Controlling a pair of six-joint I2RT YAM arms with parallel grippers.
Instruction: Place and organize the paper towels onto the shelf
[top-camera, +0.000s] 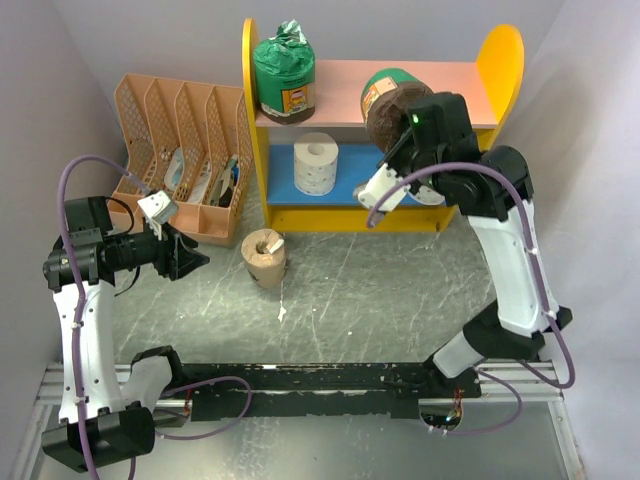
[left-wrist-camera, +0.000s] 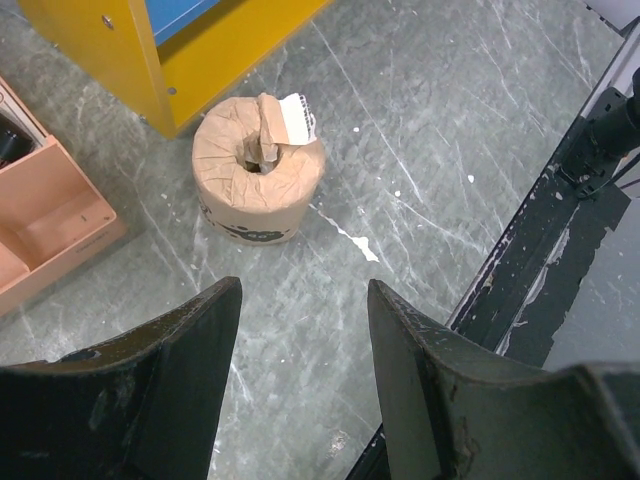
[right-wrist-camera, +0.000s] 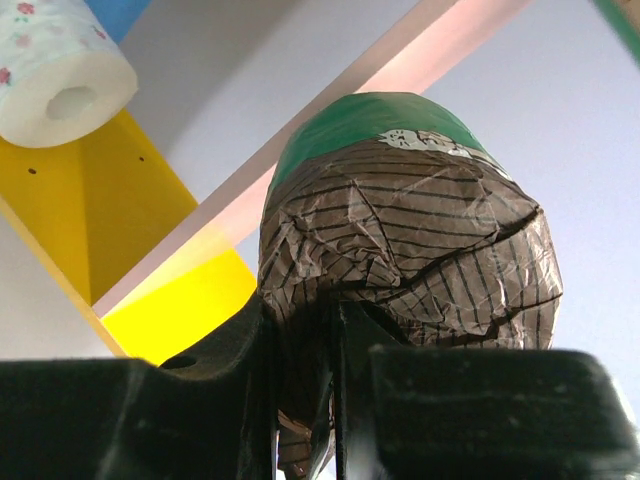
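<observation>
1. Paper towels show here as five short rolls: one on the grey marbled desk (top-camera: 350, 290) and four at the two-tier shelf with yellow round-topped side panels (top-camera: 505, 60) at the far edge.
2. Nearest, on the left, the left tool (left-wrist-camera: 303, 290) hangs low over the desk. Its jaws are apart with nothing between them, and it points at the tan-brown paper roll (left-wrist-camera: 258, 168).
3. That roll stands upright on the desk, core up. It is just near of the shelf's left panel and touches neither the panel nor the left tool.
4. Farther back on the left, a peach slotted file organizer (top-camera: 150, 120) stands beside the shelf.
5. On the blue lower board (top-camera: 350, 165), a white roll with a hollow core (top-camera: 316, 163) stands upright toward the left.
6. On the pink upper board (top-camera: 340, 85), a green-plastic-wrapped roll (top-camera: 284, 72) stands upright at the left end.
7. The right tool (right-wrist-camera: 305, 370) is closed, pinching the wrapper of a second green-and-brown wrapped roll (right-wrist-camera: 400, 230). This roll is tilted at the near edge of the pink board, right of middle, and I cannot tell whether it rests on the board.
8. The step in hand looks like placing this roll on the upper tier. The next move calls for settling it upright and well back from the edge before the jaws part. After that, the tan-brown roll is the one left on the desk.
</observation>
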